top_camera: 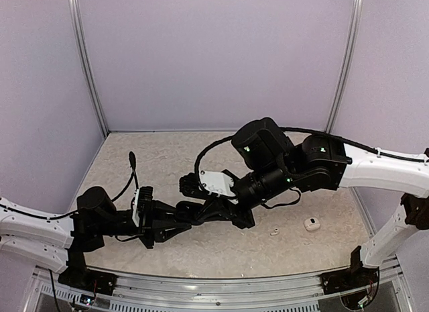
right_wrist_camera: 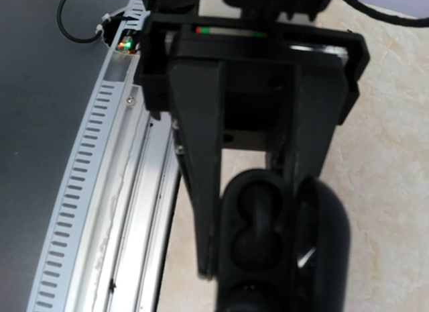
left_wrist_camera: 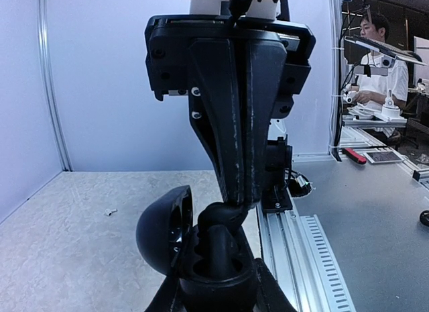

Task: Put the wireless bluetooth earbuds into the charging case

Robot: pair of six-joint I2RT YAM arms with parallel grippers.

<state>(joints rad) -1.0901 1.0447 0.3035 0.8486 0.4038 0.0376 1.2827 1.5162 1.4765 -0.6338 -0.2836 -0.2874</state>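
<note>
My left gripper (top_camera: 175, 223) (left_wrist_camera: 214, 295) is shut on an open black charging case (left_wrist_camera: 214, 275), whose lid (left_wrist_camera: 159, 231) is swung out to the left. My right gripper (top_camera: 201, 217) (left_wrist_camera: 238, 199) comes down onto the case from above, its fingertips shut on a black earbud (left_wrist_camera: 225, 217) that stands partly in a well of the case. In the right wrist view the earbud (right_wrist_camera: 258, 221) sits between my fingers (right_wrist_camera: 204, 191), inside the case rim (right_wrist_camera: 228, 258), with the lid (right_wrist_camera: 328, 245) at the right. A white earbud (top_camera: 274, 232) (left_wrist_camera: 110, 211) lies loose on the table.
A small white case (top_camera: 312, 224) lies on the marbled table at the right, near the white earbud. The aluminium rail (left_wrist_camera: 301, 258) (right_wrist_camera: 120, 191) runs along the near table edge just beside both grippers. Purple walls (top_camera: 214, 57) enclose the back and sides.
</note>
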